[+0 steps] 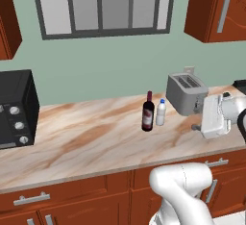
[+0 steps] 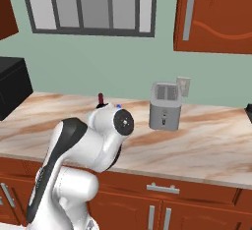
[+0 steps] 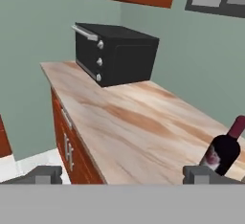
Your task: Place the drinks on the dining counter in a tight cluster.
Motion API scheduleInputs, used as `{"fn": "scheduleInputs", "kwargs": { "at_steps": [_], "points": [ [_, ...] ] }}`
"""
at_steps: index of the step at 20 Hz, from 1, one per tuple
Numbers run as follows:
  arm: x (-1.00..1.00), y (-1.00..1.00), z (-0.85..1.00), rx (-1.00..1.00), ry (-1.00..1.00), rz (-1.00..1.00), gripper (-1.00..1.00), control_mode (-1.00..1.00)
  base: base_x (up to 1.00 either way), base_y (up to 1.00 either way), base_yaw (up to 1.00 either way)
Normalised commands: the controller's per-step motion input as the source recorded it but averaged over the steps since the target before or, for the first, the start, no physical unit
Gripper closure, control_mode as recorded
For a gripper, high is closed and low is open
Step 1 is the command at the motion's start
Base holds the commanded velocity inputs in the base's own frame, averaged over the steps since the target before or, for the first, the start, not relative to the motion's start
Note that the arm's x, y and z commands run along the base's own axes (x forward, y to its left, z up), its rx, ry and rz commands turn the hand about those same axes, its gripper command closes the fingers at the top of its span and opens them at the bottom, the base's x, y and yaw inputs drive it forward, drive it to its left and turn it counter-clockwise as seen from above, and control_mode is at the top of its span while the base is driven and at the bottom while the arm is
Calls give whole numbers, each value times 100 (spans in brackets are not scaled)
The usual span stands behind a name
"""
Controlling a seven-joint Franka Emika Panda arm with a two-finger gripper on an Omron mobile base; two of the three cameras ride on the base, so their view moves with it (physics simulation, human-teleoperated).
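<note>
Nothing of the task looks done yet. The two drinks in sight stand on the marbled tabletop (image 1: 86, 137) that carries the black oven (image 1: 17, 108) at the left edge of the left base view and the toaster (image 1: 186, 93) at right of centre, with no sink or tap in sight. So this appears not to be the dining counter, and every bottle is left to carry.

The wine bottle (image 1: 148, 112) stands upright just right of centre: dark glass, pale label and maroon cap. Just beside it to the right, perhaps touching, is the small white bottle (image 1: 161, 112) with a blue cap.

The gripper (image 3: 125, 174), by its fingertips low in the hand view, has its jaws fully spread and holds nothing; the wine bottle sits at that view's lower right.
</note>
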Motion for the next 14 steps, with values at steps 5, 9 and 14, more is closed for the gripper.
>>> {"fn": "scheduleInputs", "kwargs": {
  "at_steps": [5, 9, 14],
  "points": [
    [43, 4, 5, 14, -4, 4, -100, -100, 0, 0, 0],
    [34, 0, 6, 14, 1, 0, -100, -100, 0, 0, 0],
    [30, 5, 0, 11, 2, 0, -100, -100, 0, 0, 0]
  ]
}}
